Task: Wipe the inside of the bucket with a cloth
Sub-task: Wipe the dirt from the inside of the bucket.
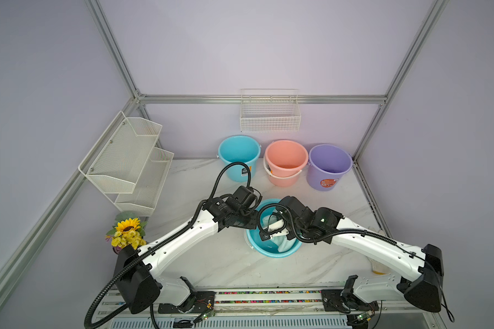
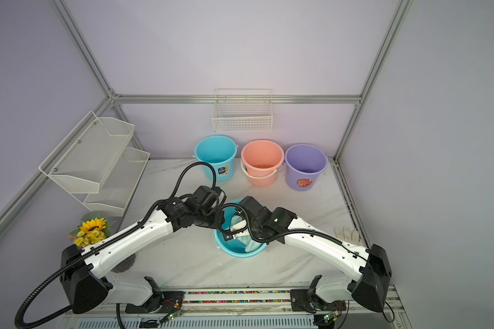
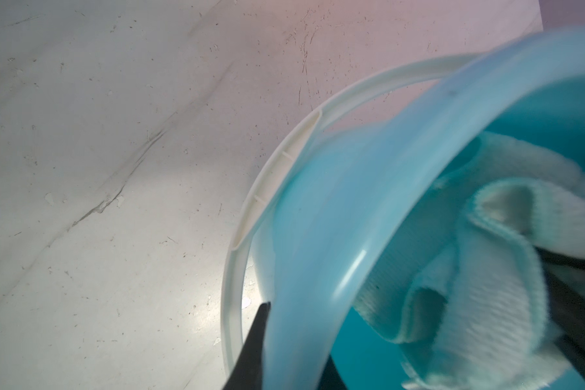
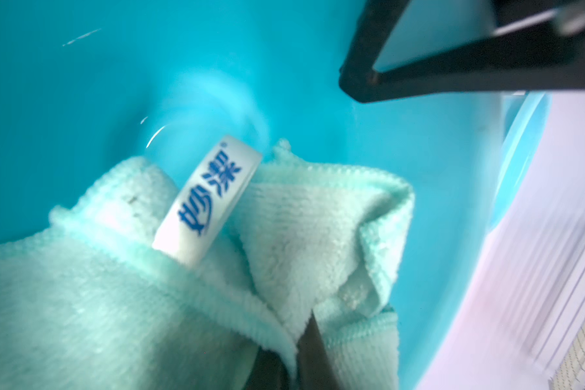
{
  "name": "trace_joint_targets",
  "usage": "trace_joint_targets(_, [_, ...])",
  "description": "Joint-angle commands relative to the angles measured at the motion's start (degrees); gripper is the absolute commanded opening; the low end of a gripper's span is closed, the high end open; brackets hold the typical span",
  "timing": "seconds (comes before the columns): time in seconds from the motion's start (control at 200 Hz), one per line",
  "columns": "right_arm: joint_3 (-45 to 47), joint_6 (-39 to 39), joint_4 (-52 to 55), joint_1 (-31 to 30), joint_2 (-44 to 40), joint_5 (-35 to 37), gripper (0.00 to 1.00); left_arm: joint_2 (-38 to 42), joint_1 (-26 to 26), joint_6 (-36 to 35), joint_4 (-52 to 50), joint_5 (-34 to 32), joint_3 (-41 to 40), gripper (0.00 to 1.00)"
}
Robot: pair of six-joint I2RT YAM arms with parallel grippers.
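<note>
pinches the one mint cloth [image 4: 318, 236] in the shut right claw [image 4: 294, 344], white tag [image 4: 210, 199] showing, down inside the teal bucket [image 3: 318, 202]. clamps that bucket's wall with the left claw [image 3: 296, 341], a finger each side. sits on a white marble table [image 1: 226, 262], lilac walls around. makes four buckets with three more at the back: blue bucket [image 1: 239, 156], pink bucket [image 1: 285, 162], purple bucket [image 1: 329, 166].
</note>
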State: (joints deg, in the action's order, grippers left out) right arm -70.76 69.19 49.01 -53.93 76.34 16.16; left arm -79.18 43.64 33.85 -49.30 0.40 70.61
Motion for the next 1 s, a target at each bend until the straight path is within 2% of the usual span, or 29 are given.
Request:
trace_joint_targets(0.0, [-4.3, 0.5, 9.7, -0.9, -0.4, 1.8, 0.00, 0.3, 0.1, -0.1, 3.2, 0.6, 1.6, 0.00])
trace_joint_targets(0.175, [-7.3, 0.6, 14.1, -1.7, 1.9, 4.4, 0.00, 0.3, 0.2, -0.5, 2.9, 0.8, 2.3, 0.00])
trace_joint_targets(0.41, [-3.8, -0.3, 14.1, -1.7, 6.7, 3.5, 0.00, 0.8, 0.6, -1.0, 1.8, 0.5, 3.2, 0.00])
trace_joint_targets(0.705, [1.6, -1.2, 6.9, -1.3, 11.9, -2.2, 0.00, 1.0, 1.1, -1.2, 1.3, 0.4, 4.1, 0.00])
trace_joint_targets(0.995, [10.4, -2.0, -5.3, 1.1, 13.5, -8.0, 0.00, 0.9, 1.4, -1.3, 1.2, 0.4, 4.4, 0.00])
